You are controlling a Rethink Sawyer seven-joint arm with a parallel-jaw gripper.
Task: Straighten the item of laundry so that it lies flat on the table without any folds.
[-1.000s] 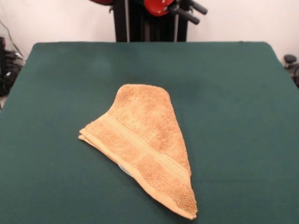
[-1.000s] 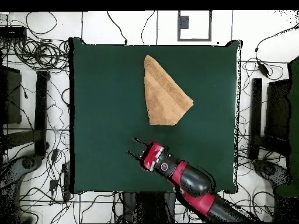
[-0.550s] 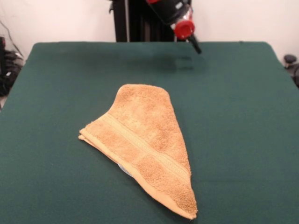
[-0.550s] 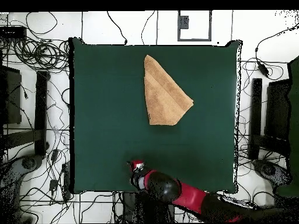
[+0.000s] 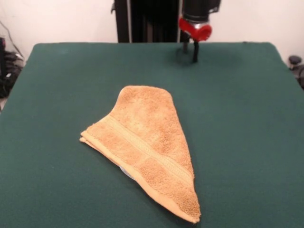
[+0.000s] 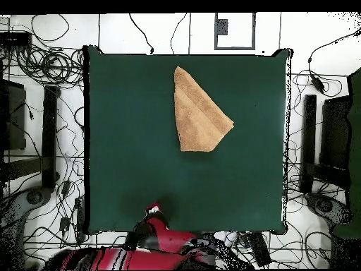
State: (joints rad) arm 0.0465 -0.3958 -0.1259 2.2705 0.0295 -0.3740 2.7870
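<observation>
Hand low at the back edge, towel folded mid-surface

The hand hangs over the far edge of the green surface, two dark prongs slightly apart, so open and holding nothing. The orange-tan hand towel lies well apart from it, folded into a rough triangle with its woven band showing. Bare felt all round it; cables litter the floor past the edges.

One camera sits above the near edge of the green table and looks down across it, close to the folded orange towel. The other looks straight down from high up, seeing the whole table, the towel, and cables on the floor.
</observation>
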